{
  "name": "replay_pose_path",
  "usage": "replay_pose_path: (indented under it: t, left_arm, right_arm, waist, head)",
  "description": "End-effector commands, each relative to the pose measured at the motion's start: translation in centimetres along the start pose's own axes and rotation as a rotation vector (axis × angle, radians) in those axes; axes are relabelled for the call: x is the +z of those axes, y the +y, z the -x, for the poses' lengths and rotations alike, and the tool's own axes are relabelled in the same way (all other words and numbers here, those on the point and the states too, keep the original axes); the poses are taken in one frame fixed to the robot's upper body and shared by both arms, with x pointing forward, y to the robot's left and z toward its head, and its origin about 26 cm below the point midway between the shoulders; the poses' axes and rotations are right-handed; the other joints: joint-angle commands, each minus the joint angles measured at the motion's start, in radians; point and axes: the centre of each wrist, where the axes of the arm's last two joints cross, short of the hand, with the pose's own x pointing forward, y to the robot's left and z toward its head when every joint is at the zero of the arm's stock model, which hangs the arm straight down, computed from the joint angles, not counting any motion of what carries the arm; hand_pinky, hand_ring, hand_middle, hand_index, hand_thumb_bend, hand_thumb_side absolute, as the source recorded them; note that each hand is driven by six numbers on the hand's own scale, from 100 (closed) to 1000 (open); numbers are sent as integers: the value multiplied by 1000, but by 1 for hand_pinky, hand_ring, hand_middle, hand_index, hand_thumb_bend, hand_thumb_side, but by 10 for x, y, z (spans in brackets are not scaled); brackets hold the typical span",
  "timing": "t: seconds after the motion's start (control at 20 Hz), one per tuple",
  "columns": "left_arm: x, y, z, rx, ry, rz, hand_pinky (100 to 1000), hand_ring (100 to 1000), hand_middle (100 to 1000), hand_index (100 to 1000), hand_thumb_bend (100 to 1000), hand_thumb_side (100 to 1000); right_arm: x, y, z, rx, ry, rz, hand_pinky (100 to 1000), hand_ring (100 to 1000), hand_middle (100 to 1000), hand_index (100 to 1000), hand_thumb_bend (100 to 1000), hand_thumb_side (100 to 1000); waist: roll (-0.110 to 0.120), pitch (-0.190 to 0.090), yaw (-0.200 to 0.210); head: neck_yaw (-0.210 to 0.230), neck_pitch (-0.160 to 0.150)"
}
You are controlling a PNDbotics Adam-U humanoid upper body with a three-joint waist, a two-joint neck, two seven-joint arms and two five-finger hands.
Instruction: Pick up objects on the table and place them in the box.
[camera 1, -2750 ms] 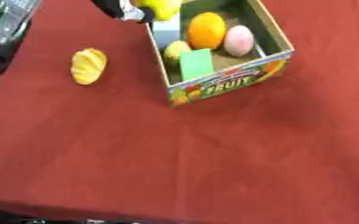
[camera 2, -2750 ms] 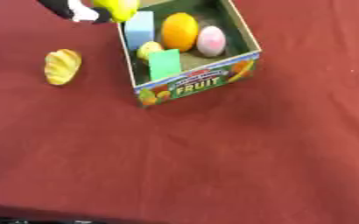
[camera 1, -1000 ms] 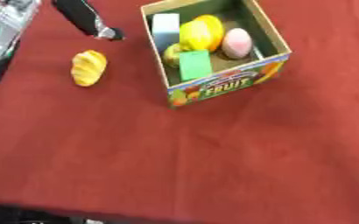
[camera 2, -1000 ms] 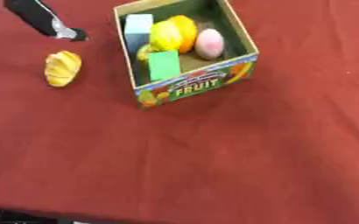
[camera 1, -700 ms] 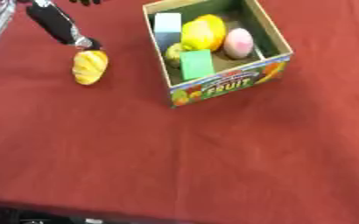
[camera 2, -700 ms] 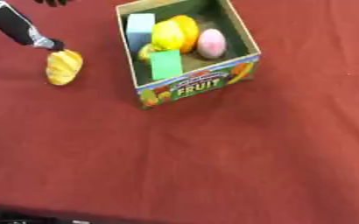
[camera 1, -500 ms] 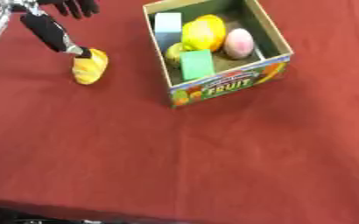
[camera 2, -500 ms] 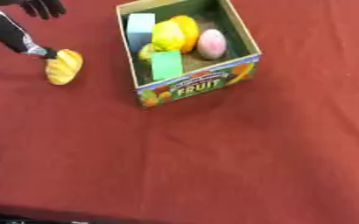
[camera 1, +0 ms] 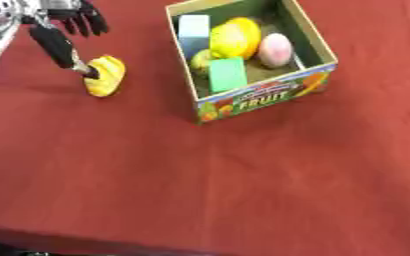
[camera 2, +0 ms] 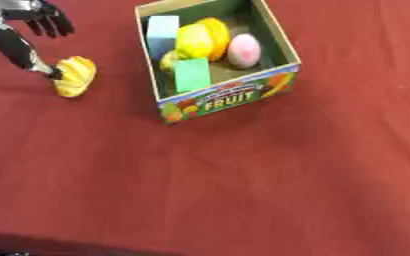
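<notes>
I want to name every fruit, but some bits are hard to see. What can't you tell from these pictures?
- Left hand: cut off by the top-left edge; whether it grips the yellow thing is unclear.
- Greenish fruit in the box: mostly hidden behind the green block.
- Yellow thing on the table: too blurred to name.
- Right hand: in no view.

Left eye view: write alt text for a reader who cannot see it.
The robot's left hand reaches down at the upper left, one digit touching a ridged yellow item on the red tabletop. To its right stands an open cardboard box labelled FRUIT, already holding several items.
</notes>
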Motion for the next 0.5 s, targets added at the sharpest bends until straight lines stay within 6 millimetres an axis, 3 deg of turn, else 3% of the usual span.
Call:
replay_pose_path:
  t: [0.05, 0.5]
  left_arm:
    - [1, 9, 8, -8, 26, -27, 798, 774, 734, 810, 582, 100]
    - [-18, -3, 15, -14, 66, -12, 778, 760, 719, 785, 541, 100]
  right_arm:
    - [-5, -4, -6, 16, -29, 3, 777, 688, 625, 722, 100, 492]
    - [-5, -3, -6, 8, -30, 10, 777, 687, 624, 722, 100, 493]
  waist:
    - [-1, -15, -2]
    - [-5, -4, -6]
  head:
    - [4, -15]
    - [4, -21]
